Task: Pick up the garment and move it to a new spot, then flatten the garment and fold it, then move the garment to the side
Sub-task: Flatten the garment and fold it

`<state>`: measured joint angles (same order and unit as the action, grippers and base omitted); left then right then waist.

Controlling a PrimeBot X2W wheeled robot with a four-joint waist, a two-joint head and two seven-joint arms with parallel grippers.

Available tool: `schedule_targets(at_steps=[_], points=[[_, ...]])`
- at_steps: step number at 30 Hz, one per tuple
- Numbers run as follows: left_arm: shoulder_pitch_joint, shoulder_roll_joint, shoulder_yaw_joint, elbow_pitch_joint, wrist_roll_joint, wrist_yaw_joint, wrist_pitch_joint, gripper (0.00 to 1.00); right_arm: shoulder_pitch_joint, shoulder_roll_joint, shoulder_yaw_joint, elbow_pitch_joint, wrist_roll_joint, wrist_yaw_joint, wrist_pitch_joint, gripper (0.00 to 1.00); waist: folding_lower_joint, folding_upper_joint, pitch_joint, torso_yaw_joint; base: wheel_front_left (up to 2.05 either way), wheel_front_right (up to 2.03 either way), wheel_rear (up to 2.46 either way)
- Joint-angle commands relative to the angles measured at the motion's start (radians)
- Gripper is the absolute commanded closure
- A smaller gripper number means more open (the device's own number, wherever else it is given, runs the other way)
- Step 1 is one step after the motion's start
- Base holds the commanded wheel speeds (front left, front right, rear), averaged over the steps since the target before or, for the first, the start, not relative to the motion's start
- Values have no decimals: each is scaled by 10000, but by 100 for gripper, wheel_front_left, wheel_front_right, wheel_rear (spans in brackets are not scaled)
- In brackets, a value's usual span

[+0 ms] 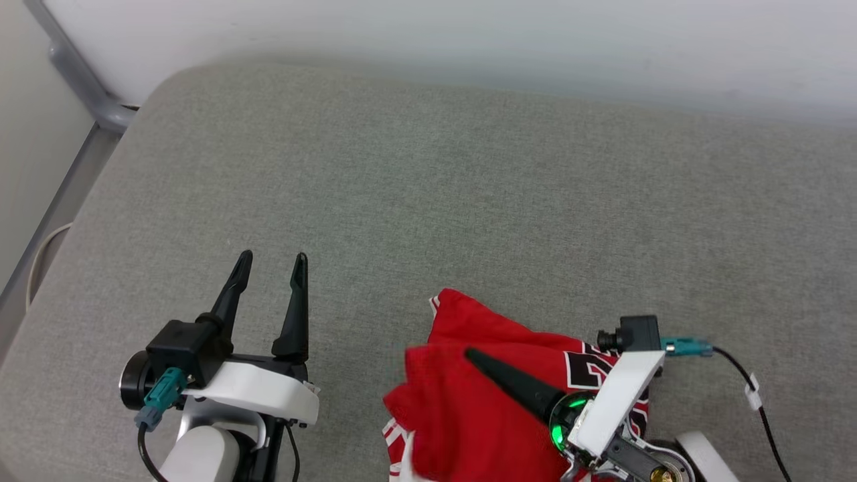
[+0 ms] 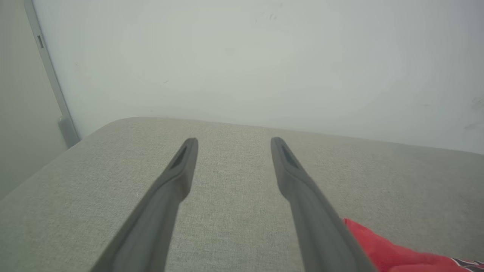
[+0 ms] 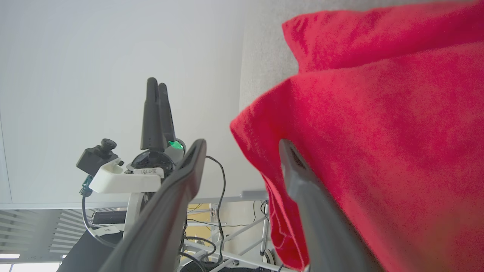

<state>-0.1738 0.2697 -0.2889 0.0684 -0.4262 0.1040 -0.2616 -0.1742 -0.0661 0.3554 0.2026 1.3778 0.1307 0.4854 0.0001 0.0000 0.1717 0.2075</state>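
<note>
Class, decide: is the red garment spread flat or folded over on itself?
Folded over, not flat: the garment sits in a crumpled heap, one red layer overlapping another; the right wrist view shows the same overlap.

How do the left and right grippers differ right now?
The left gripper points straight ahead over bare grey cushion; the right gripper angles toward the robot's left, over the red garment. The left gripper is clear of cloth; the right gripper has cloth beside one finger. Both have fingers spread open.
</note>
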Motion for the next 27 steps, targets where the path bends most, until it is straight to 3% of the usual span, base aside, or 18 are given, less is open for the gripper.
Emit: schedule_targets(at_steps=[1,8,16,17,18,20,27], points=[[-16,-51,6,18,35,-38,-44,0,-115,-60,58,-148,-21,-2,-52,0,-1,0,-66,-67,0,0,0],[234,-26,118,66,92,-23,-43,0,-132,-922,29,-1172,-1684,-4,-1890,0,-1,0,-396,-396,0,0,0],[511,113,241,93,38,113,-36,0,176,-1521,-1494,-791,-5331,-4,-4073,0,-1,0,-799,-955,0,0,0],[541,130,247,103,30,122,-34,0,281,-1491,-1805,-787,-5821,-4,-4208,0,-1,0,-865,-1020,0,0,0],[700,172,265,145,19,189,-11,0,583,-1286,-2758,-1102,-7234,-4,-4512,0,-1,0,-1060,-1215,0,0,0],[753,221,298,197,-28,192,-4,0,837,-1037,-3458,-1460,-8210,-4,-4710,0,-1,0,-1172,-1336,0,0,0],[1154,284,317,331,-138,235,54,0,1799,-433,-4413,-3018,-11032,-4,-4917,0,-1,0,-1632,-1672,0,0,0]])
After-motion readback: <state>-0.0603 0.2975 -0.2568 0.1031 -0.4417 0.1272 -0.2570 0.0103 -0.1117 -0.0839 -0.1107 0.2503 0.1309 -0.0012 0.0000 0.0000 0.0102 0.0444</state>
